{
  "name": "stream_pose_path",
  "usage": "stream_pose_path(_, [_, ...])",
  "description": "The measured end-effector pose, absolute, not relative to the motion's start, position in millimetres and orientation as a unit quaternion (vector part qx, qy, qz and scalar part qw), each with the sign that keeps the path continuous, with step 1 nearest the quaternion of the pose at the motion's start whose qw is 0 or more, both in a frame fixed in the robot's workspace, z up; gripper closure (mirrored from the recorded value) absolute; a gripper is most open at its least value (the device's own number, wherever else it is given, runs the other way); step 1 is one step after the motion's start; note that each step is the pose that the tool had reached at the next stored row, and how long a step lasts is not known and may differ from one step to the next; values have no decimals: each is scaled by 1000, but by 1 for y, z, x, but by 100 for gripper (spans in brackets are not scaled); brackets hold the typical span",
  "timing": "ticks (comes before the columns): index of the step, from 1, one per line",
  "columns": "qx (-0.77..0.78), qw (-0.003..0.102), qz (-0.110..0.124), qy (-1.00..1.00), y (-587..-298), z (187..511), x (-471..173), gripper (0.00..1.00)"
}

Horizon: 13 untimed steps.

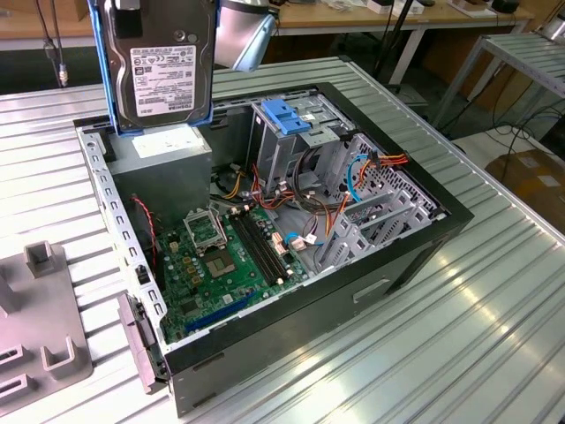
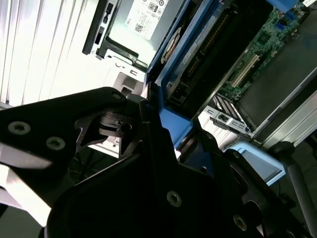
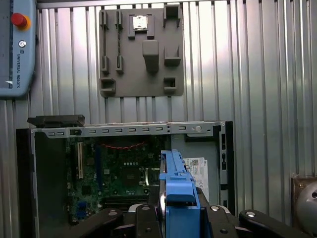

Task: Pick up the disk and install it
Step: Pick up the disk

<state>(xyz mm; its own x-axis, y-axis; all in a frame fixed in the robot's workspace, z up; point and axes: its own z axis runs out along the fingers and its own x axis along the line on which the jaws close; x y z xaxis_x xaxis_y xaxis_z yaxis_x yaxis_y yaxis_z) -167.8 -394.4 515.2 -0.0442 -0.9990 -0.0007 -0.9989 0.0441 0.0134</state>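
Hanging upright in the air, the disk (image 1: 163,75) is clamped by its blue bracket between the fingers of the gripper (image 3: 179,218). Beneath the gripper lies the open case (image 1: 415,256), its power supply (image 1: 163,155) just under the disk and the motherboard (image 1: 221,265) lower still.

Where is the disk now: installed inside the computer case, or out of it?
Out. The disk hangs upright in the hand, above the open case, clear of the drive cage.
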Motion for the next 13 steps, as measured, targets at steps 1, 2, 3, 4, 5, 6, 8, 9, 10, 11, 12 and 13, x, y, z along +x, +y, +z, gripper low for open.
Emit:
stream_pose_path(1, [691,4,-5,-723,-395,515,-164,63])
stream_pose_path(2, [691,4,-5,-723,-395,515,-162,63])
stream_pose_path(3, [691,4,-5,-723,-395,515,-161,63])
stream_pose_path(4, [691,4,-5,-723,-395,515,-159,63])
stream_pose_path(5, [691,4,-5,-723,-396,515,-158,63])
stream_pose_path(6, [691,4,-5,-723,-396,515,-158,63])
stream_pose_path(8, [691,4,-5,-723,-395,515,-158,63])
stream_pose_path(9, [691,4,-5,-723,-396,515,-158,63])
stream_pose_path(10, [691,4,-5,-723,-395,515,-158,63])
stream_pose_path(11, [691,4,-5,-723,-395,515,-158,63])
stream_pose_path(12, [691,4,-5,-723,-396,515,-158,63])
stream_pose_path(13, [691,4,-5,-723,-395,515,-158,63])
